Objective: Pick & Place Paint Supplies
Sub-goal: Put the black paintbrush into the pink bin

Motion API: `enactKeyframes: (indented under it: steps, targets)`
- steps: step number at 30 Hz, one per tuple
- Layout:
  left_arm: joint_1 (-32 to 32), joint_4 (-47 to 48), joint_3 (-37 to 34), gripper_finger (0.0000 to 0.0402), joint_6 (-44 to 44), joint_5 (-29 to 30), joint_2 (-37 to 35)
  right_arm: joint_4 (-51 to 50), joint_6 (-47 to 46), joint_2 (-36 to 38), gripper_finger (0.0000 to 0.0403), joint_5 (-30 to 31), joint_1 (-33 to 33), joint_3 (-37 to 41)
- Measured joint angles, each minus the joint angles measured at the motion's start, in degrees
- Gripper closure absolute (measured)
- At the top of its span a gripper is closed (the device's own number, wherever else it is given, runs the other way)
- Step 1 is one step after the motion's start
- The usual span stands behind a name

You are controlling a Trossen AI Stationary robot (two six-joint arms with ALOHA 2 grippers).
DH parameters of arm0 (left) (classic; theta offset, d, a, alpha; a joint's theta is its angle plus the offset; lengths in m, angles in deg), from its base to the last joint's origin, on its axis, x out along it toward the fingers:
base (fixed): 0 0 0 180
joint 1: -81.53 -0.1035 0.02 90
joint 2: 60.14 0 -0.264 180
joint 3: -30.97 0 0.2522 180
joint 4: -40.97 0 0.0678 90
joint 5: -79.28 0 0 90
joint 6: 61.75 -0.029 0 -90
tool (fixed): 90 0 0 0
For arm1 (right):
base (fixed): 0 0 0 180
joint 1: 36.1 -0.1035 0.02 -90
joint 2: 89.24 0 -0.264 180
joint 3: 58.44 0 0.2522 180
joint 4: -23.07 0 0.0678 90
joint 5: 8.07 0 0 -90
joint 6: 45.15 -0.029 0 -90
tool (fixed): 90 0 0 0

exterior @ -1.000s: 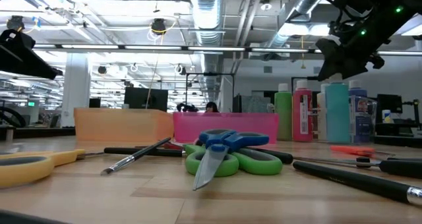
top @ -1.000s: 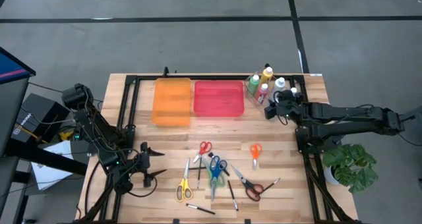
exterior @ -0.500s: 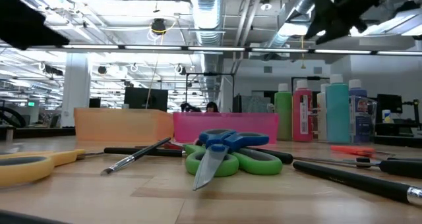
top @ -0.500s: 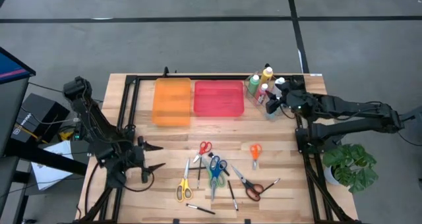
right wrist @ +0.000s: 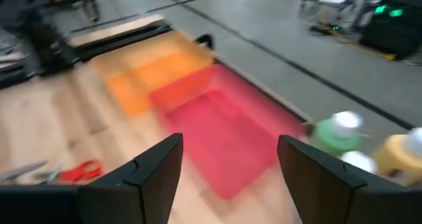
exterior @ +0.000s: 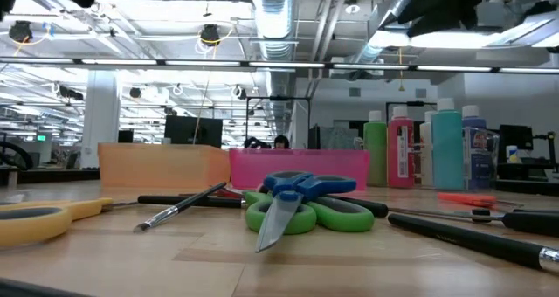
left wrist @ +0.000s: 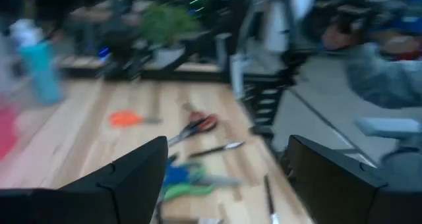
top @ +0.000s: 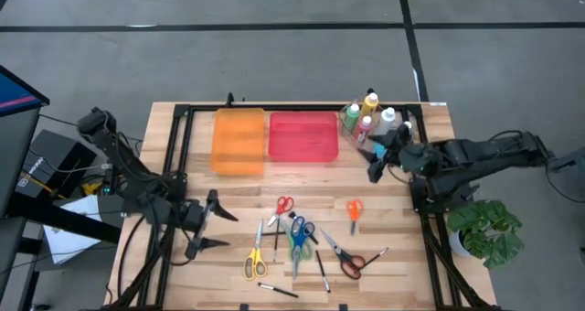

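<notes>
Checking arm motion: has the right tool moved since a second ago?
Yes. The right tool has risen and is still beside the paint bottles, open and empty.

The wooden desk (top: 238,197) carries an orange tray (top: 239,141) and a pink tray (top: 303,135) side by side at its far edge. Just right of the pink tray stand the bottles: green (top: 352,117), yellow (top: 370,101), pink (top: 365,128) and white (top: 388,120). Nearer the front lie scissors: red (top: 282,207), orange (top: 354,211), yellow (top: 255,257), blue (top: 302,229) crossing green (top: 294,247), and a dark-bladed red pair (top: 345,258). Thin brushes (top: 277,290) lie among them and near the front edge.
</notes>
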Motion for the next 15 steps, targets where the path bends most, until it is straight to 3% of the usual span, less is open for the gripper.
enactKeyframes:
  steps: [3, 7, 15]
  targets:
    - [-2.5, -2.2, 0.0, 0.0092, -6.0, -5.5, 0.3, 1.0, -1.4, -3.2, 0.0159, 0.0, -4.4, 0.0]
    - [-3.1, -2.4, 0.0, 0.0092, -11.6, -5.5, -2.9, 4.3, -2.5, -8.7, 0.0159, 0.0, -9.7, 0.0]
    - [-2.4, 8.7, 0.0, 0.0134, -13.6, -4.6, -18.4, 9.7, -3.1, -19.7, 0.0159, -0.1, -15.6, 0.0]
